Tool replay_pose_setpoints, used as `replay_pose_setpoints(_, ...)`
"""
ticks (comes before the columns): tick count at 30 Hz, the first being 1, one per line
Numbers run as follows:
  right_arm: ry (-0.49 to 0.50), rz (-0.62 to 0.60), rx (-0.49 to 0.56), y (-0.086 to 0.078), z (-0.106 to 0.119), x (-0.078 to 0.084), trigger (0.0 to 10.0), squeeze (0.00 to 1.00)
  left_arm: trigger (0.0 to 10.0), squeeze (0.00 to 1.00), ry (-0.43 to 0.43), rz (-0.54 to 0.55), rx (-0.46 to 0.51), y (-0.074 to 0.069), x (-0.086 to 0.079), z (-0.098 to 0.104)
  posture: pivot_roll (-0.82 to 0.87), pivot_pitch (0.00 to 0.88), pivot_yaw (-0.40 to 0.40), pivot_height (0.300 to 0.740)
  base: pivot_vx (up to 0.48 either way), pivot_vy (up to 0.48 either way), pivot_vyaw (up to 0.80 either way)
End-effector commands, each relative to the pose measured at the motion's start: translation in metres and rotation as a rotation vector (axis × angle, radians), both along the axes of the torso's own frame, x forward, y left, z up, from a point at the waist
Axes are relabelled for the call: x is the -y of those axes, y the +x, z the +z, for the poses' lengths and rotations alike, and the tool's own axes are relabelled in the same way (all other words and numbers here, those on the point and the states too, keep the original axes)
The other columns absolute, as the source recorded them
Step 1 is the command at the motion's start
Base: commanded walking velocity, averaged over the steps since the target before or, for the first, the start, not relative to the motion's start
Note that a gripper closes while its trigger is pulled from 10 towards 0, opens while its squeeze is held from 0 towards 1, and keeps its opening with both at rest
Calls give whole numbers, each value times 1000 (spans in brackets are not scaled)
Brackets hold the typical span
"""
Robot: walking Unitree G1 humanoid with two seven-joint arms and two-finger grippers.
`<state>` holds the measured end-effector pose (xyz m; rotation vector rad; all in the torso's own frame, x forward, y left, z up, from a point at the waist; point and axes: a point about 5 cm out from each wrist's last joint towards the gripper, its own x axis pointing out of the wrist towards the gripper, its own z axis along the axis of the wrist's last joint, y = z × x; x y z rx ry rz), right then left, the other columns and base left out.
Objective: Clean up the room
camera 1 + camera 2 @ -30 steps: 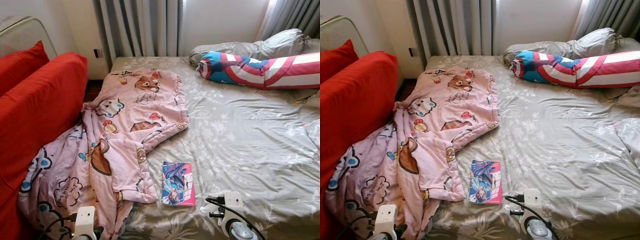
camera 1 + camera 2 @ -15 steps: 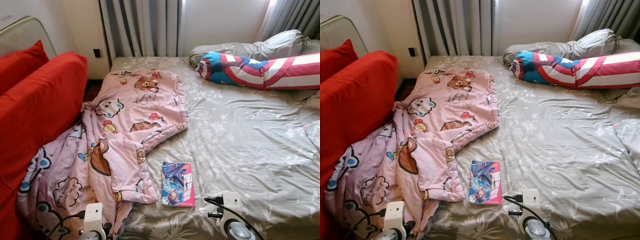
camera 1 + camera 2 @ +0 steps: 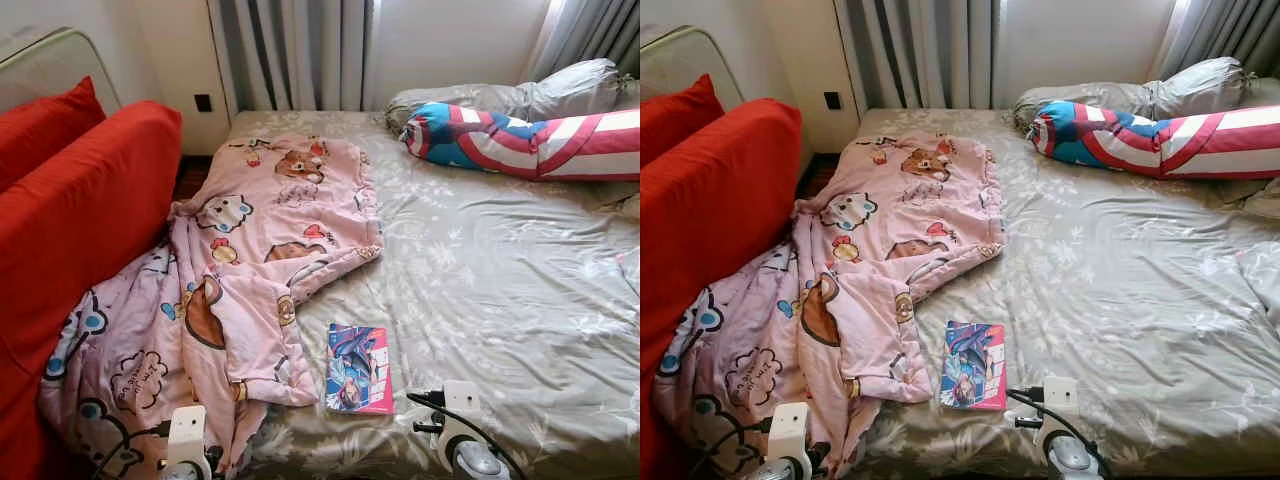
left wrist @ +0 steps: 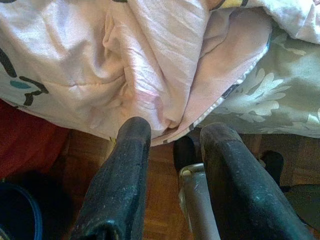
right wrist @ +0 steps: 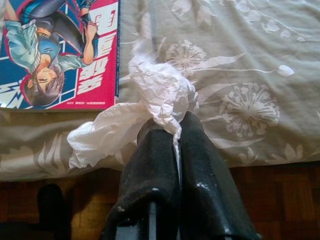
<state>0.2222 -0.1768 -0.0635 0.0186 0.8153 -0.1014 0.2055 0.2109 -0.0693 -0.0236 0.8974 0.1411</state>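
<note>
Grey-green floral sheeting covers the bed (image 3: 500, 280), which takes up the centre and right of the head frames. A red sofa (image 3: 70, 230) is seen at the left edge. A pink cartoon-print blanket (image 3: 250, 270) lies rumpled from the upper centre of the bed down to the lower left, where it hangs over the bed's edge towards the floor. A striped red, white and blue bolster (image 3: 520, 140) and a grey pillow (image 3: 560, 85) are noted at the upper right. A comic book (image 3: 358, 368) lies flat at lower centre, just beside the blanket's hem.

The right gripper (image 5: 172, 132) is seen at the lower right of the head frames, near the bed's near edge; its fingers are closed on a crumpled white tissue (image 5: 145, 107), held just beside the book. The left gripper (image 4: 172, 132) is at the lower left, its fingers parted and empty, close to the hanging blanket hem without clasping it.

The step in hand is judged to be litter removal: the tissue is secured and off the sheet. A bin is called for next, and one is partly visible on the floor by the sofa. The book and blanket remain untidied.
</note>
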Motion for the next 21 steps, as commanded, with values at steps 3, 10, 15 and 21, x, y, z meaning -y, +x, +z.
replay_pose_setpoints(3,5,-2,-6,0,0,-1,10000,0,10000,0,-3,13,-20,-2,-1,-1,-50,0,-12,740,0,0,0)
replay_pose_setpoints(10,5,1,-9,0,0,-1,10000,0,10000,0,-4,12,-19,-1,-1,-1,-51,0,-9,740,0,0,0)
replay_pose_setpoints(15,8,-1,-12,0,0,-1,10000,0,10000,0,-4,11,-17,-1,-1,-1,-52,0,-9,740,0,0,0)
replay_pose_setpoints(21,11,0,-10,1,0,-1,10000,0,10000,0,-2,7,-17,0,-1,0,-53,0,-9,740,-42,0,0)
